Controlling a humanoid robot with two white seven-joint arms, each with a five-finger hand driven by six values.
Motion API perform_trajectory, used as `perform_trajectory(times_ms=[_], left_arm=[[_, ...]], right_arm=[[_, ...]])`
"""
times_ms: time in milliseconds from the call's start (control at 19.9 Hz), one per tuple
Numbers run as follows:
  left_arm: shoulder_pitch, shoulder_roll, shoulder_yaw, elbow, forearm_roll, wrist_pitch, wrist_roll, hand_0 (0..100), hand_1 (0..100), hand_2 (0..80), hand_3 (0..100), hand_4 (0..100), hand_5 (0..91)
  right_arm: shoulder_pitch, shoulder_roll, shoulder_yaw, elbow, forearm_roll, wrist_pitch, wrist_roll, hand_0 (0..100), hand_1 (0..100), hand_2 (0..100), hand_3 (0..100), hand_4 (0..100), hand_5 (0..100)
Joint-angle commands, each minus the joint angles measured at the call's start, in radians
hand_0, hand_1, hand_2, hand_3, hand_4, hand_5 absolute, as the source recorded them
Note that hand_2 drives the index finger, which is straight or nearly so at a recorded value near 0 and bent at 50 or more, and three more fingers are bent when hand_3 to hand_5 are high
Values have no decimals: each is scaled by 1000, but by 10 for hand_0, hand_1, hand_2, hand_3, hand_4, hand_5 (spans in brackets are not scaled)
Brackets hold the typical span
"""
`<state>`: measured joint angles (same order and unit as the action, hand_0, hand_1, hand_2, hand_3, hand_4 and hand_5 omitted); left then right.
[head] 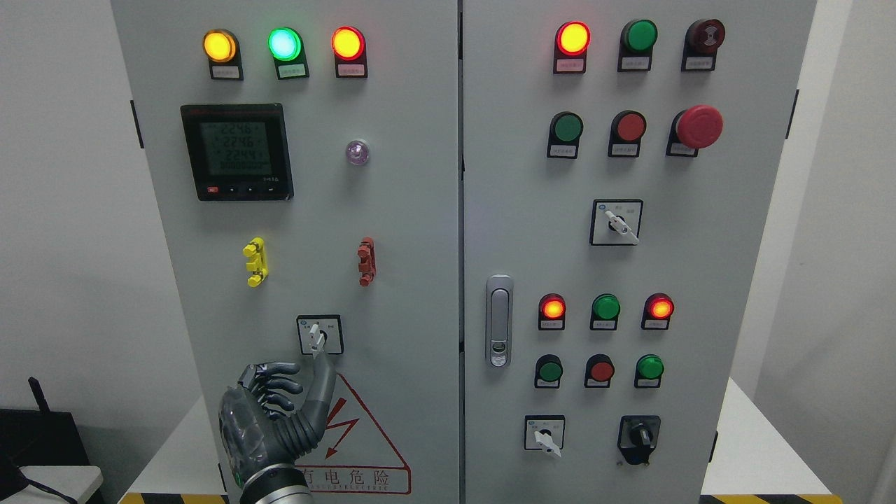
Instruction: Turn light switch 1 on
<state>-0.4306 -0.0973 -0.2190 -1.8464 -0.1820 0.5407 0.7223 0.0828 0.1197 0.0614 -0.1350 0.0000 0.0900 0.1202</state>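
A grey electrical cabinet (392,210) with two doors fills the view, and everything else sits on its faces. On the left door, a black digital meter (236,152) lies in the upper part, with a row of three lit lamps above it — amber (220,45), green (284,43) and red (347,43). Below the meter come a yellow clip (254,262) and a red clip (366,261), side by side but well apart. Lower still, between and beneath the two clips, is the rotary switch (319,334) on its white square plate, its white handle standing roughly upright. Under the switch is a red triangular warning sign (364,448).

The left hand (276,413) rises from the bottom edge of the left door, just below the switch. One long digit (323,378) points up, its tip at or touching the lower end of the handle; the other fingers (269,385) are curled in, grasping nothing.

On the right door — a silver door latch (498,320) near the seam, a red mushroom button (698,127) high up, and rows of lamps and buttons.
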Motion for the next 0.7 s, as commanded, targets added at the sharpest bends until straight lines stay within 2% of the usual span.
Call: perform_trajectory(times_ms=[0,652], left_arm=[[-20,-2,-8,9,10,2,0,117,641,549,768,854,811],[-48,-6,-13,30,30,51,8,125,604,550,737,862,812]], right_arm=[[0,0,0,0,-18,0,-1,120,389,0,0,0,0],[0,0,0,0,-18,0,-1,120,389,0,0,0,0]])
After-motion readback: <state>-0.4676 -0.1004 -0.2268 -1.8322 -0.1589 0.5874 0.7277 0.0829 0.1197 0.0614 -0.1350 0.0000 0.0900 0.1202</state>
